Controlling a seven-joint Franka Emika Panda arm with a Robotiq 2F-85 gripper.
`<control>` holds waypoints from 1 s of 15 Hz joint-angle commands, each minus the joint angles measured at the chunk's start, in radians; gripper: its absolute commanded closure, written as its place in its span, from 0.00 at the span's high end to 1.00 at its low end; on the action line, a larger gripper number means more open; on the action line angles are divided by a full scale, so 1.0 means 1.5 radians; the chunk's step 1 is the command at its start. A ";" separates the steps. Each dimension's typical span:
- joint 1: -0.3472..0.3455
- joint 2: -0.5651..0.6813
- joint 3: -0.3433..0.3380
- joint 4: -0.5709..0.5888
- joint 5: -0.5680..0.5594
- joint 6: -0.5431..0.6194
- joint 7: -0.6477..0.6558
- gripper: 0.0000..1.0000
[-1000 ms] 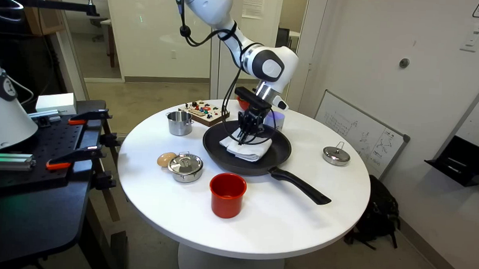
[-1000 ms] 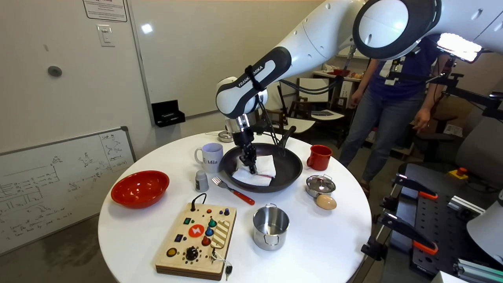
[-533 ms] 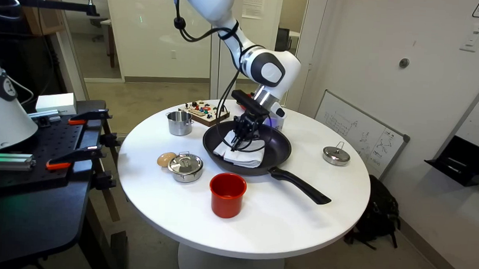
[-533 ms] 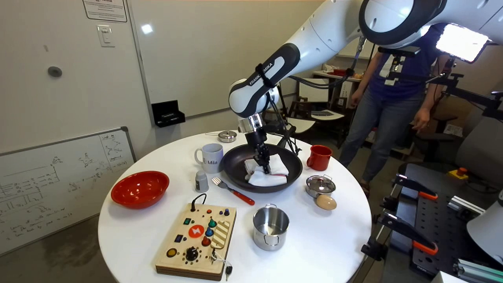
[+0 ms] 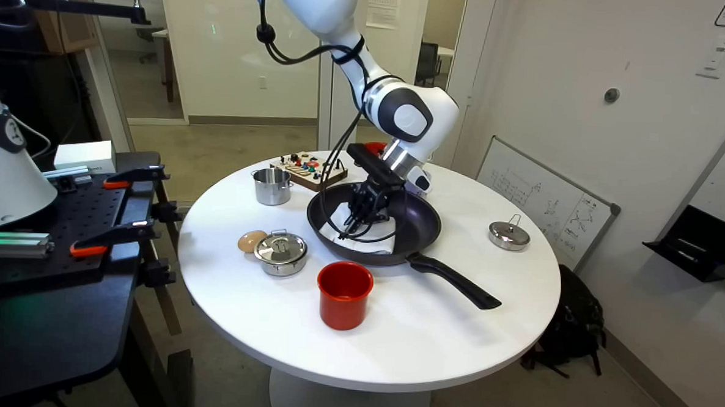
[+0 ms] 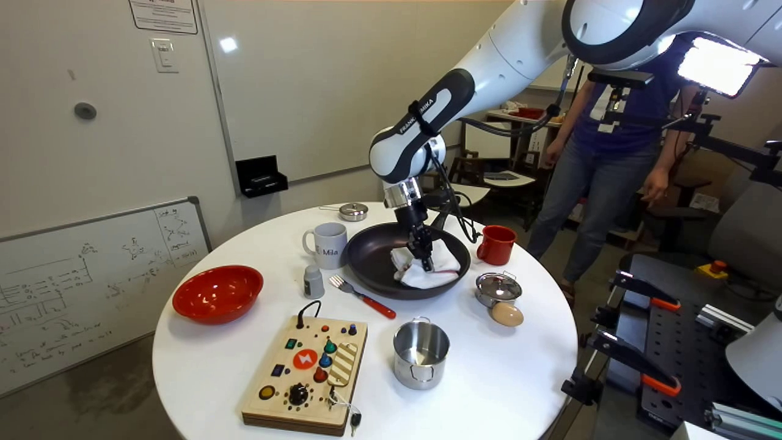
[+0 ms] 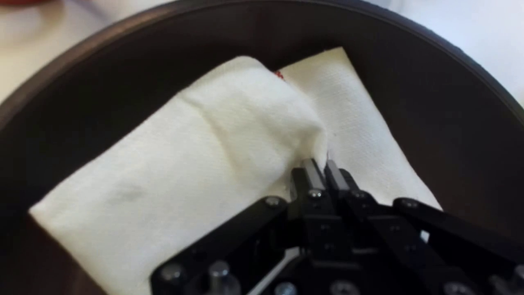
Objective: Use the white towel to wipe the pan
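The black frying pan (image 5: 421,221) sits on the round white table, also seen in an exterior view (image 6: 371,260). The folded white towel (image 6: 426,279) lies inside the pan, toward the side near the small lidded pot; it fills much of the wrist view (image 7: 163,172). A bit of red edging shows on it. My gripper (image 7: 321,164) points down into the pan, its fingers closed on a raised fold of the towel. The gripper also shows in both exterior views (image 5: 348,226) (image 6: 429,266). Part of the towel is hidden behind the fingers and cables.
Around the pan stand a red mug (image 6: 496,245), a lidded pot (image 6: 498,288), an egg (image 6: 507,315), a steel pot (image 6: 421,354), a fork (image 6: 363,297), a shaker (image 6: 314,282), a white mug (image 6: 330,245), a red bowl (image 6: 219,295) and a wooden board (image 6: 305,376). The pan handle (image 5: 454,281) sticks outward.
My gripper and the towel have slid together across the pan, toward the lidded pot's side: leftward in one exterior view and rightward in the other view. The pan has stayed in place.
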 commanded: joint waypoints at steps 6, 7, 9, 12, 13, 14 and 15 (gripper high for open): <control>-0.033 -0.008 -0.007 0.008 0.020 0.030 0.012 0.05; -0.031 -0.009 -0.006 0.010 0.018 0.029 0.010 0.05; -0.026 -0.009 -0.004 0.013 0.015 0.030 0.005 0.05; -0.017 -0.013 -0.004 0.016 0.013 0.029 0.008 0.05; -0.015 -0.017 -0.005 0.014 0.012 0.032 0.009 0.05; -0.013 -0.022 -0.007 0.010 0.011 0.036 0.011 0.05; -0.011 -0.027 -0.008 0.006 0.010 0.038 0.015 0.05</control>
